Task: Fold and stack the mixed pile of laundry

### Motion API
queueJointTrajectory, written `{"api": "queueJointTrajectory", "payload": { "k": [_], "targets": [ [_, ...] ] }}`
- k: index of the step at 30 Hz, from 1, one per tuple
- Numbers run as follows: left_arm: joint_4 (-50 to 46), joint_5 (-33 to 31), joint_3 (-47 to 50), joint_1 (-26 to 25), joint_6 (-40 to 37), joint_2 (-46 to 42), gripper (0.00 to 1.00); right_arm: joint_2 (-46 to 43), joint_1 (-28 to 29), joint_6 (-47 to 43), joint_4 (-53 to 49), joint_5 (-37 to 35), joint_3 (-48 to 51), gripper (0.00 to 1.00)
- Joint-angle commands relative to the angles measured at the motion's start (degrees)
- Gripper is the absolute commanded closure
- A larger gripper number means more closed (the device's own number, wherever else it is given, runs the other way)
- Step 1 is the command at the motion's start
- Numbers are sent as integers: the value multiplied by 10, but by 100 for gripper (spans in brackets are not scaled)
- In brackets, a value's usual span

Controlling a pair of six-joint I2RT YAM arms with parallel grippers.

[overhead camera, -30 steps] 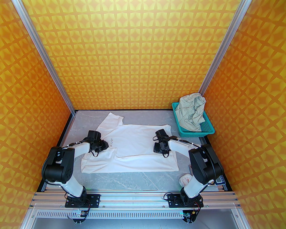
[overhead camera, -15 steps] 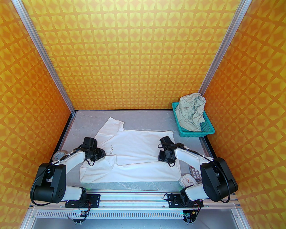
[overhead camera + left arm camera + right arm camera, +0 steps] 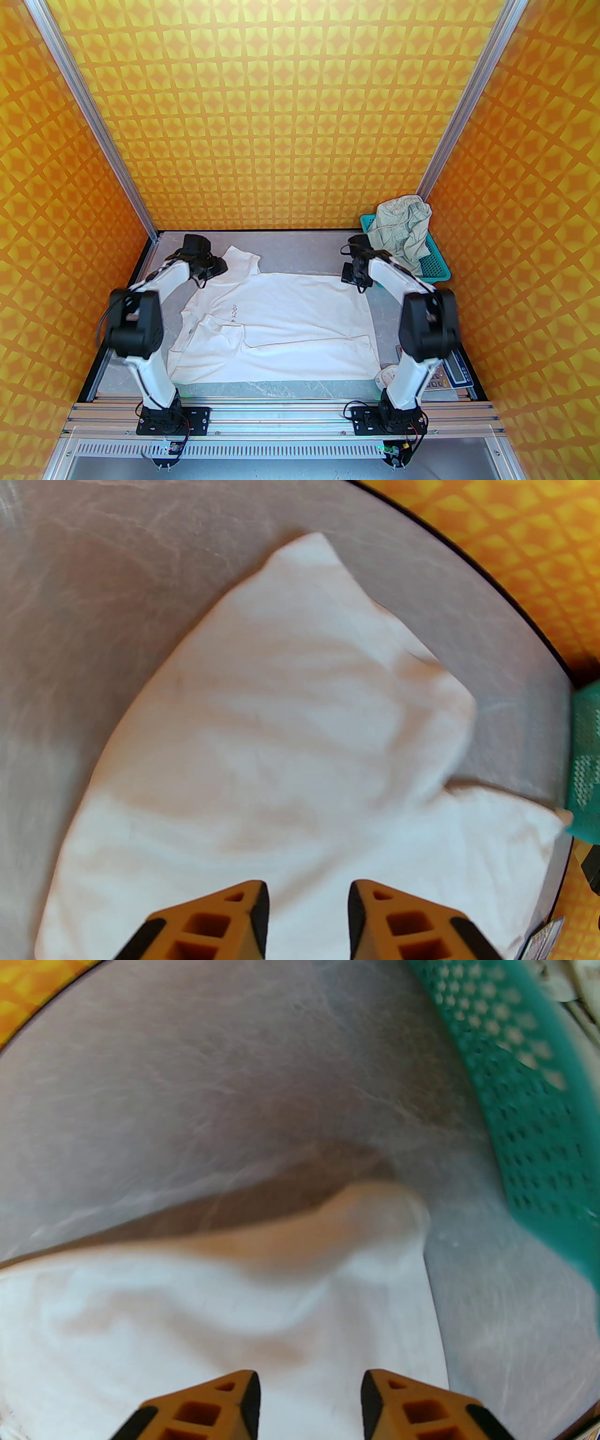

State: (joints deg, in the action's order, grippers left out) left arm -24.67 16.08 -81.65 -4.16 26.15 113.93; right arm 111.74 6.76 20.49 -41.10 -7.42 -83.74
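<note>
Cloth this thin should be light, limp and prone to drag, so corners are the places to pinch. T-shirt (image 3: 281,323) lies spread on the bench (image 3: 290,243), long axis running from left end effector (image 3: 307,897) to right end effector (image 3: 309,1382), collar leftward. Both are spread and empty: sleeve (image 3: 300,667) just ahead of the left, hem corner (image 3: 384,1213) just ahead of the right. Shorts (image 3: 401,229) sit heaped in the basket (image 3: 440,275) beside the right.

Both arms (image 3: 152,375) have white shells, black joints, thin black cables, and orange fingers (image 3: 206,925) with black pads (image 3: 260,916).
</note>
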Motion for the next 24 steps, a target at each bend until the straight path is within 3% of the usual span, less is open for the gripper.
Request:
{"api": "queueJointTrajectory", "payload": {
  "k": [1, 7, 12, 19, 24],
  "targets": [
    [-6, -8, -12, 9, 22, 40, 72, 42, 4, -20, -14, -15, -43, 61],
    [24, -8, 12, 46, 54, 73, 82, 107, 0, -29, -25, -25, -107, 60],
    [40, -8, 32, 80, 60, 76, 88, 163, -23, -30, -41, 16, -170, 56],
    [21, 4, 4, 86, 33, 80, 87, 180, -27, -43, -64, 29, -230, 50],
    [13, 16, -8, 85, 17, 56, 76, 152, -41, -40, -65, 61, -239, 46]
  ]
}}
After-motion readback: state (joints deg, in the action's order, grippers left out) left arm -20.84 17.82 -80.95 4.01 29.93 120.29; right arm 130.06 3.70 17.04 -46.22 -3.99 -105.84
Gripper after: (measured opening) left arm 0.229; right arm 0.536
